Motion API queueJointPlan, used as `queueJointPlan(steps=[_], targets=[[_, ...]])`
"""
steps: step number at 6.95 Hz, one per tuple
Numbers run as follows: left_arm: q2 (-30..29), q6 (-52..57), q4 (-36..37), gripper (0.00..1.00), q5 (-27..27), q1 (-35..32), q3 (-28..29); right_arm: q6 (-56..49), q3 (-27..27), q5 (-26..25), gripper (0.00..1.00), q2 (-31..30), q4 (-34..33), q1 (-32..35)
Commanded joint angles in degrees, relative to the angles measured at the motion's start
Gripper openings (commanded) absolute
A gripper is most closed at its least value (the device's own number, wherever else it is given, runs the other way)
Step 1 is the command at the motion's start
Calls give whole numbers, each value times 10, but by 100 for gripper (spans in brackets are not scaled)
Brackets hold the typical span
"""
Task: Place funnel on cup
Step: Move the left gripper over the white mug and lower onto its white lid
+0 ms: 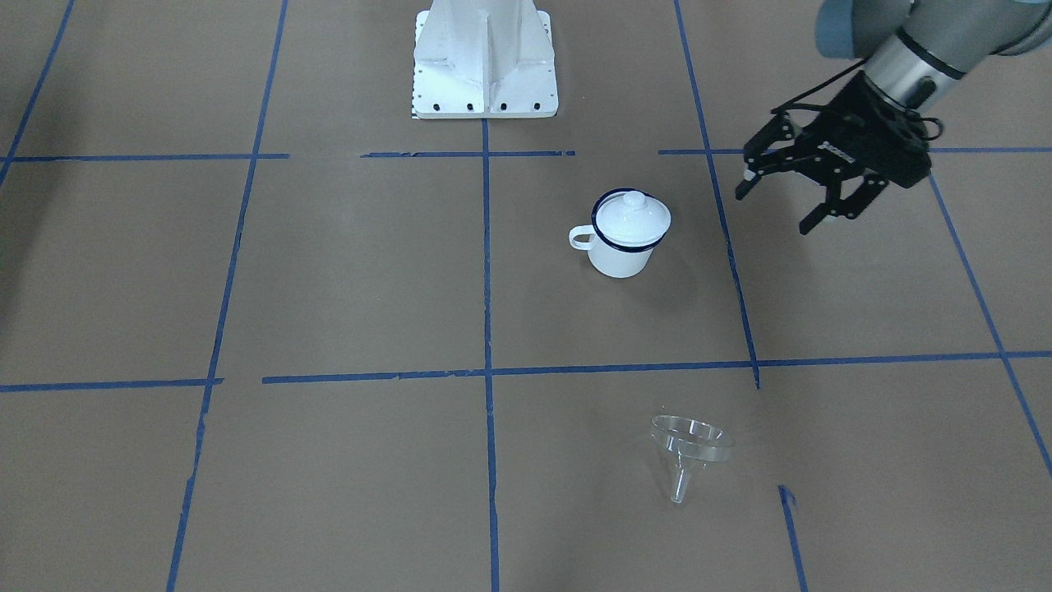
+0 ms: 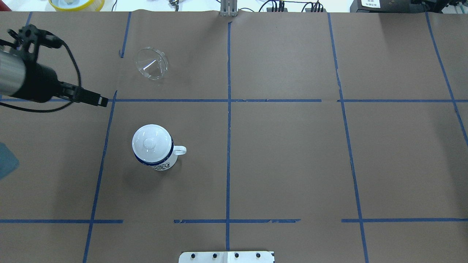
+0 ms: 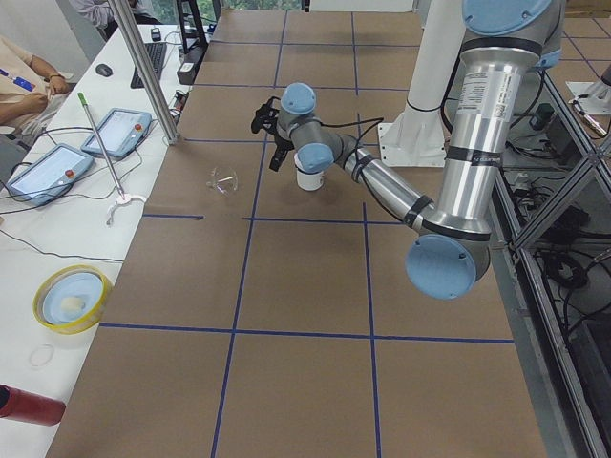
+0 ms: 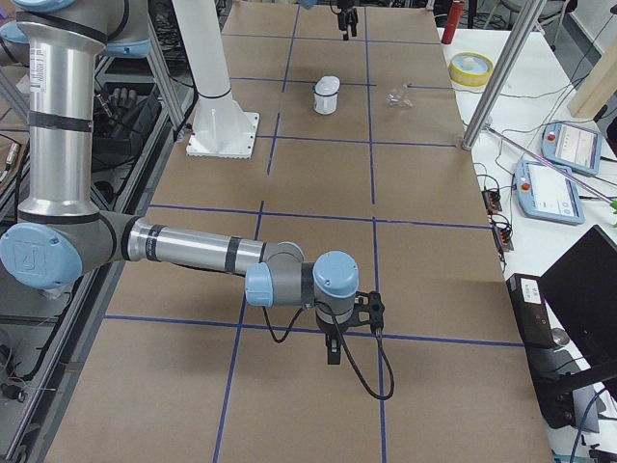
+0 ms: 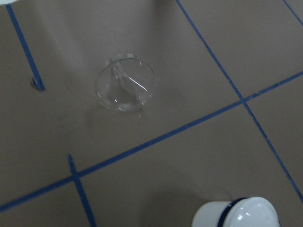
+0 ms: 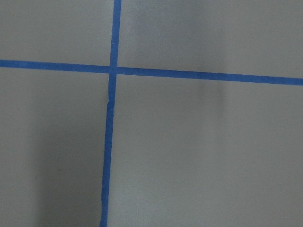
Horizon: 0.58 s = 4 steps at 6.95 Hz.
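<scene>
The clear funnel (image 1: pixel 689 448) lies tilted on the brown paper, spout down toward the camera; it also shows in the overhead view (image 2: pixel 151 64) and the left wrist view (image 5: pixel 125 82). The white cup (image 1: pixel 616 259) with a dark blue rim stands upright, and a white domed lid (image 1: pixel 631 215) with a knob sits on it (image 2: pixel 151 143). My left gripper (image 1: pixel 777 210) is open and empty, in the air beside the cup and well short of the funnel. My right gripper (image 4: pixel 333 352) shows only in the exterior right view, far from both; it is open.
The robot's white base plate (image 1: pixel 485 62) stands at the table's robot side. Blue tape lines cross the paper. A yellow bowl (image 2: pixel 76 3) sits beyond the far edge. A metal pole (image 3: pixel 143 72) and tablets stand on the side table.
</scene>
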Motion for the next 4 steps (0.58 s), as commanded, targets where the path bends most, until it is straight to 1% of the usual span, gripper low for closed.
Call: queueJointPlan(steps=[1, 2, 3, 4], targets=[[-121, -144, 256, 100, 116, 131, -45, 0, 0, 0, 100, 0, 0, 0], [-132, -224, 270, 100, 181, 177, -44, 0, 0, 0, 100, 0, 0, 0], [-133, -244, 270, 100, 221, 202, -29, 0, 0, 0, 100, 0, 0, 0], [-131, -245, 269, 100, 223, 205, -23, 0, 0, 0, 100, 0, 0, 0]])
